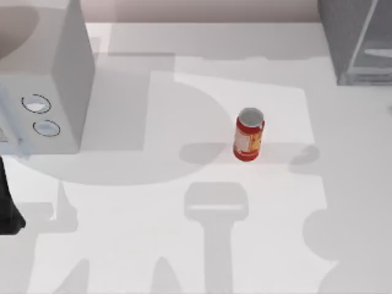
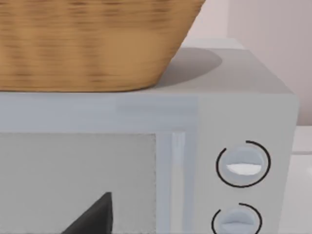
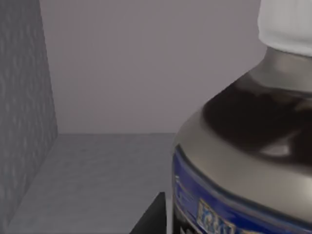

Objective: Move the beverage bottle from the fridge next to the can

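Note:
The beverage bottle [image 3: 243, 146] stands inside the fridge [image 3: 97, 165], very close in the right wrist view, showing brown liquid, a white cap and a blue label band. A dark part of my right gripper [image 3: 151, 219] sits low beside the bottle. Whether it touches the bottle I cannot tell. From above, the fridge [image 1: 355, 43] is the grey cabinet at the back right corner. The red can [image 1: 248, 136] stands upright near the table's middle. My left arm [image 1: 9, 202] is parked at the left edge.
A white box with two round dials [image 1: 43, 92] stands at the back left, and the left wrist view faces its front [image 2: 234, 122]. A wicker basket [image 2: 87, 44] rests on top of it. Open tabletop [image 1: 184, 245] lies around the can.

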Motion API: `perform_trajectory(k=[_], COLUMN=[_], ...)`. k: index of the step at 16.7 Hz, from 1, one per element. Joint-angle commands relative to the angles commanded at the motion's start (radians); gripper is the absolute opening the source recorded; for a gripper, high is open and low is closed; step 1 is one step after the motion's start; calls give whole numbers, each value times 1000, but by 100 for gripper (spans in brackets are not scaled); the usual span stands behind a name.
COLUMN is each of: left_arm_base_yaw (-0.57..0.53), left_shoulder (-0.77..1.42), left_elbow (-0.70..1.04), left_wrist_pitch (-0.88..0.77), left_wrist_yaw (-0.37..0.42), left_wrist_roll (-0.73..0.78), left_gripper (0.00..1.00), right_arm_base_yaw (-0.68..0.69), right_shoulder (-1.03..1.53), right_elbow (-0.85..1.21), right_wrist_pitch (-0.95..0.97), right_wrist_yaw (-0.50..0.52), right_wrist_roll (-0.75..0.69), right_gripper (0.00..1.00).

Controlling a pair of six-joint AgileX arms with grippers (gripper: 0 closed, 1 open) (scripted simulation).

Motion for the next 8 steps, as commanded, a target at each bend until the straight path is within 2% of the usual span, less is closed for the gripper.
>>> perform_trajectory(k=[8], left_arm_base_yaw=[0], left_shoulder=[0], left_elbow=[0], left_wrist_pitch=[0], left_wrist_yaw=[0], left_wrist_roll=[0], left_gripper=[100], right_arm_base_yaw=[-7], right_shoulder=[-53], right_elbow=[-64], right_wrist_pitch=[28], right_wrist_yaw=[-13], right_wrist_roll=[2], right_gripper=[0])
